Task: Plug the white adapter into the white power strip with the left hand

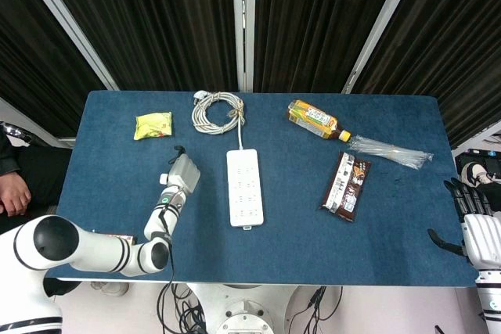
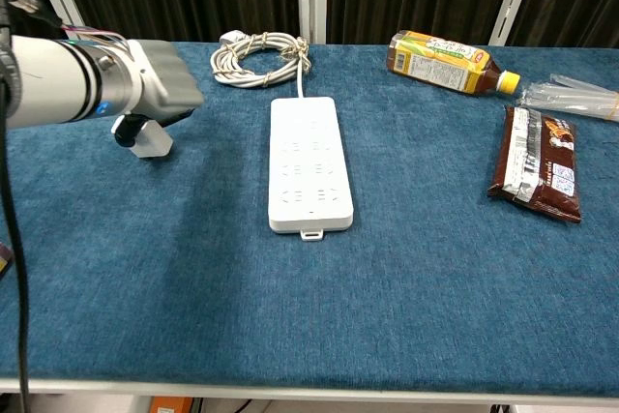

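The left hand (image 2: 160, 94) was closed around the white adapter (image 2: 151, 138) and held it down at the surface of the blue table (image 2: 406, 316). The adapter was just left of the white power strip (image 2: 309, 164), not touching it. The strip lay flat in the middle of the table, and its coiled cord (image 2: 258, 57) sat at the far end. The right hand (image 1: 473, 220) was off the right edge with fingers apart, holding nothing.

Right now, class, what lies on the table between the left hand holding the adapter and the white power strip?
Nothing: in the chest view only bare blue table separates the left hand, holding the white adapter, from the white power strip.
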{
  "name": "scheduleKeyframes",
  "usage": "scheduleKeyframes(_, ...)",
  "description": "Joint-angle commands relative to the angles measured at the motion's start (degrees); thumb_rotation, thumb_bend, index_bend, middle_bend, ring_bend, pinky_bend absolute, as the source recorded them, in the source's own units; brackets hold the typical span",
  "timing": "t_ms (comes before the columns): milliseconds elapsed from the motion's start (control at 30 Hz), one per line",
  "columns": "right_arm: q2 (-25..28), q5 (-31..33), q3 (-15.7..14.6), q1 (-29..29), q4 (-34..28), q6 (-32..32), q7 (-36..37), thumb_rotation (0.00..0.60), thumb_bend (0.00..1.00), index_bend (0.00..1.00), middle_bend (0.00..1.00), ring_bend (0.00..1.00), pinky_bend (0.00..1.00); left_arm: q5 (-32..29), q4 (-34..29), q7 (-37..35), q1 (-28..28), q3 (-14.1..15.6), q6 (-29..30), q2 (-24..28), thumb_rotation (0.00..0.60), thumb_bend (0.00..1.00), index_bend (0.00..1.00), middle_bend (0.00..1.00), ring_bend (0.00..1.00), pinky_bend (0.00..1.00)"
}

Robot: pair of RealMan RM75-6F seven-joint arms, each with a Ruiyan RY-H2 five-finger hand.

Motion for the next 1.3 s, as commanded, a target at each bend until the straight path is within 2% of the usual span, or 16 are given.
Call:
scheduleKeyframes(33, -0.04, 0.06, 0.04, -0.05, 0.22, 0.01, 0.23, 0.600, 0.15, 0.00, 0.02, 0.00, 0.00, -1.32, 0.09, 1.07, -1.23, -0.69, 0.78, -0.88, 0.600, 0.44, 0.42, 0.50, 0.37, 0.17)
scheduleKeyframes(500, -0.25, 0.52, 0.13, -0.42, 1.52, -0.10, 1.75, 0.600, 0.15, 0.00, 0.02, 0.00, 0.00, -3.04, 0.12, 1.63, -2.96, -1.42, 1.39, -1.41, 0.600, 0.42, 0.34, 0.44, 0.33, 0.16)
scheduleKeyframes(967, -0.39, -0.04, 0.15, -0.33, 1.85, 0.01, 2.22, 0.600, 0.15, 0.00, 0.02, 0.00, 0.00, -0.36, -5.59, -4.14, -1.08, -1.75, 2.80, 3.27, 0.600, 0.41, 0.21, 0.32, 0.28, 0.15)
scheduleKeyframes(1067, -0.44, -0.24, 0.11, -0.32, 2.13, 0.08, 2.65, 0.600, 0.15, 0.00, 0.02, 0.00, 0.00, 4.46, -7.72, -11.25, 1.59, -3.29, 2.64, 5.35, 0.600, 0.31, 0.20, 0.30, 0.28, 0.15)
scheduleKeyframes(1167, -0.48, -0.33, 0.05, -0.31, 2.62, -0.01, 3.16, 0.600, 0.15, 0.00, 0.02, 0.00, 0.00, 9.97, -8.98, -23.34, 6.57, -6.08, 1.81, 7.40, 0.600, 0.22, 0.21, 0.30, 0.28, 0.17)
scheduleKeyframes(1200, -0.47, -0.41, 0.01, -0.27, 2.80, -0.07, 3.33, 0.600, 0.15, 0.00, 0.02, 0.00, 0.00, 12.28, -8.94, -28.07, 8.66, -6.99, 1.69, 7.90, 0.600, 0.20, 0.23, 0.30, 0.28, 0.17)
scheduleKeyframes(1300, -0.36, -0.68, 0.08, -0.11, 3.03, -0.02, 3.53, 0.600, 0.15, 0.00, 0.02, 0.00, 0.00, 17.43, -7.96, -36.13, 12.63, -7.66, 1.57, 8.44, 0.600, 0.19, 0.27, 0.31, 0.28, 0.18)
